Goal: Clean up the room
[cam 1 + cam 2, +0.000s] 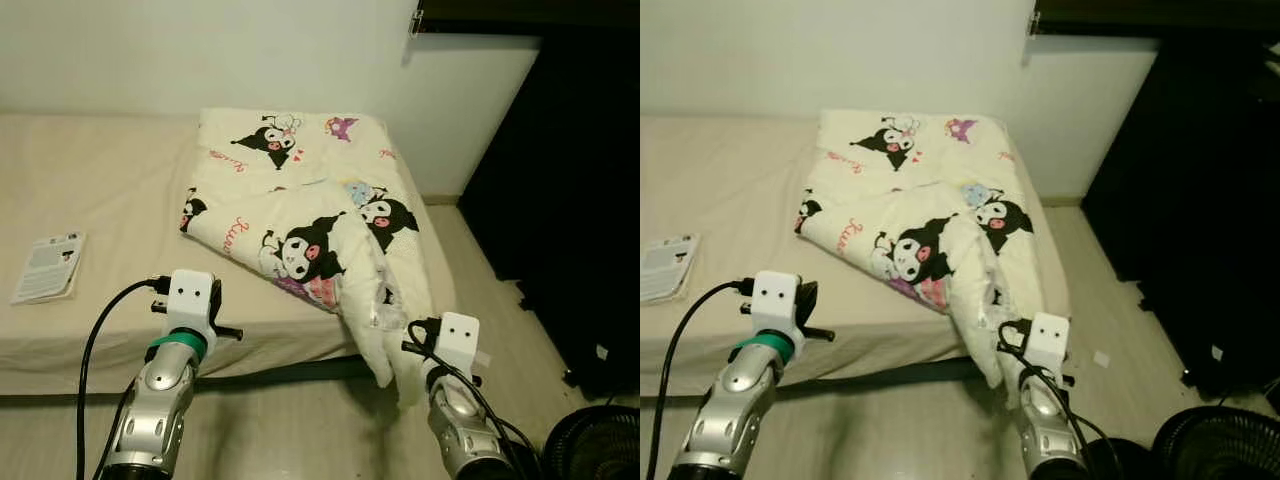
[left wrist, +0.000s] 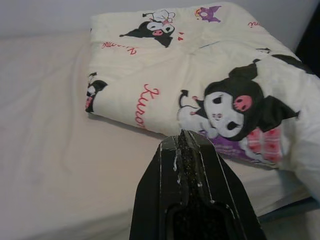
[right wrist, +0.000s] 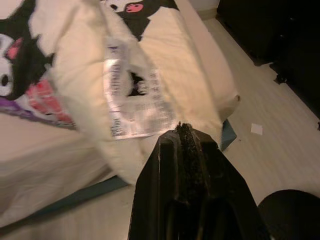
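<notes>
A bed (image 1: 100, 190) with a plain beige sheet takes up most of the scene, its far side against a pale wall (image 1: 200, 50). To the right of it stand dark furniture (image 1: 570, 180) and a light wood floor (image 1: 490, 300).

A cream quilt (image 1: 290, 190) printed with black-and-white cartoon figures and red lettering lies folded along the bed's right edge, reaching from the far edge by the wall to the near right corner. Its upper layer is turned back on itself, and one loose end spills over the near right corner and hangs toward the floor. A white care label (image 3: 132, 102) with grey print shows on that hanging part.

A round black fan (image 1: 595, 445) stands on the floor at the near right.

The left tool (image 2: 186, 150) is held over the bed's near edge, its two black fingers pressed together, apart from the quilt. The right tool (image 3: 186, 137) is also closed with nothing between its fingers, and sits just beside the hanging quilt end below the label.

A small booklet (image 1: 48, 266) lies flat near the bed's left near edge, well apart from the quilt. A small white scrap (image 3: 256, 129) lies on the floor.
</notes>
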